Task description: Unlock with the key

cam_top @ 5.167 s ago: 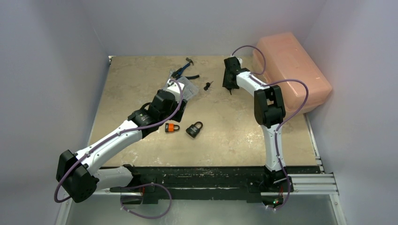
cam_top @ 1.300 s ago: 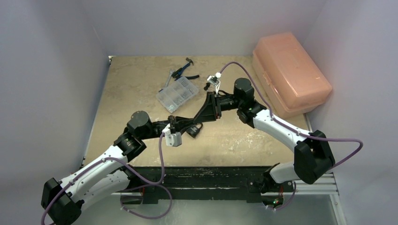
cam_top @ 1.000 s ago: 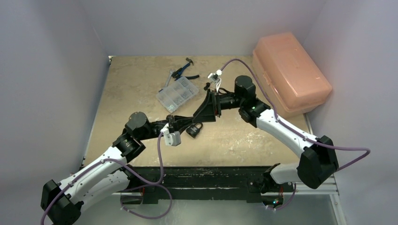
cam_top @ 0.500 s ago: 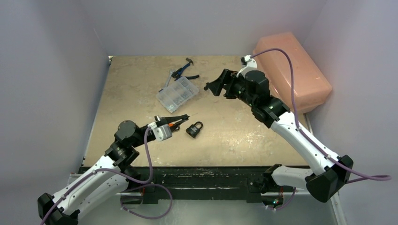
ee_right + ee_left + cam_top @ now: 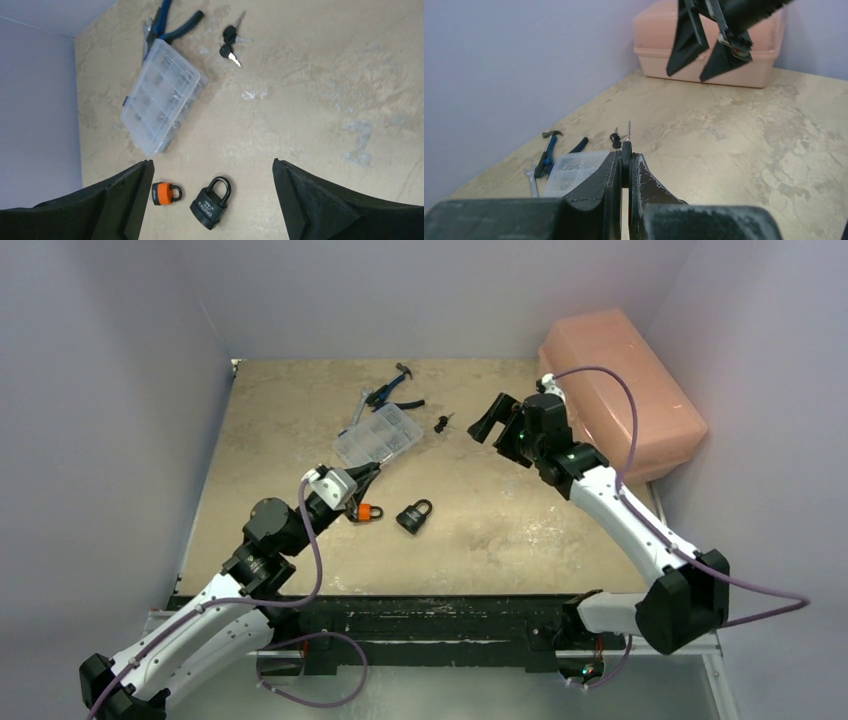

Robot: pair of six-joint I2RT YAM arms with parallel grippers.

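My left gripper is shut on a small key by its black head, and the thin blade sticks up past the fingertips. In the top view the left gripper hovers just left of and above a small orange padlock. A black padlock lies to the right of the orange one, shackle closed. My right gripper hangs wide open at the far right with nothing between its fingers. From above, its wrist view takes in both the orange padlock and the black padlock.
A clear parts organizer lies behind the left gripper. Blue-handled pliers and a small hammer lie further back. A spare bunch of keys rests near the right gripper. A pink plastic box fills the back right corner.
The two grippers met over the black padlock a second ago and have drawn apart. The right one rose toward the back right and opened wider. The left swung back left, still gripping the key.
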